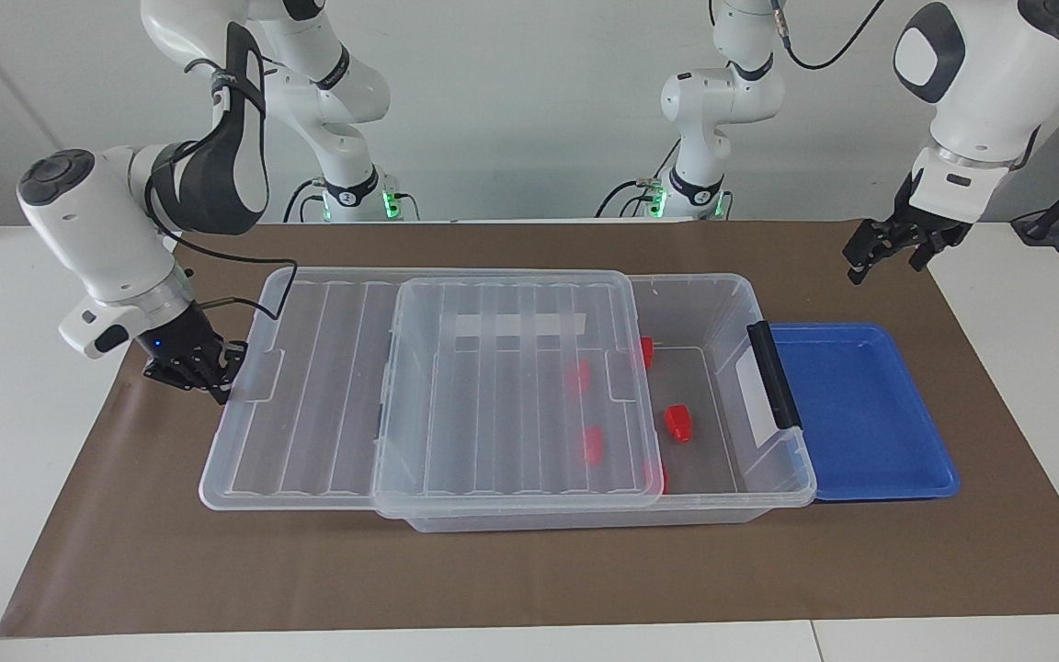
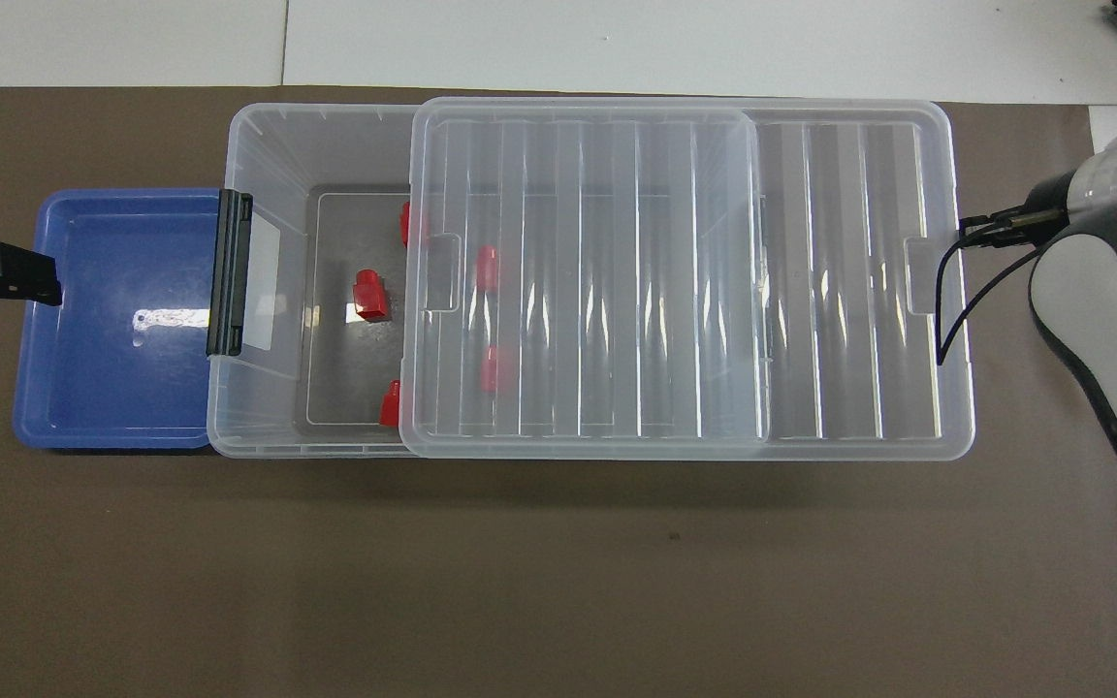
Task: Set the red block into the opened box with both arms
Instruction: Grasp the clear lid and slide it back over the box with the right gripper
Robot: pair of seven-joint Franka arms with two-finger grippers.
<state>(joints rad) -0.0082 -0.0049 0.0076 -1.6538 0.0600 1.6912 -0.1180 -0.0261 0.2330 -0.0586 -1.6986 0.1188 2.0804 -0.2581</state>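
Your right arm [image 1: 116,239] bends down from its base, wrist tilted, and brings its end effector [image 1: 208,372] low against the end edge of the lid [image 1: 309,386] at the right arm's end of the bench, fingertips closed together. Your left arm [image 1: 980,83] is raised, wrist pointing downward, and its end effector [image 1: 879,248] hangs in the air clear of the lid, toward the left arm's end, with its fingers spread apart and nothing between them.
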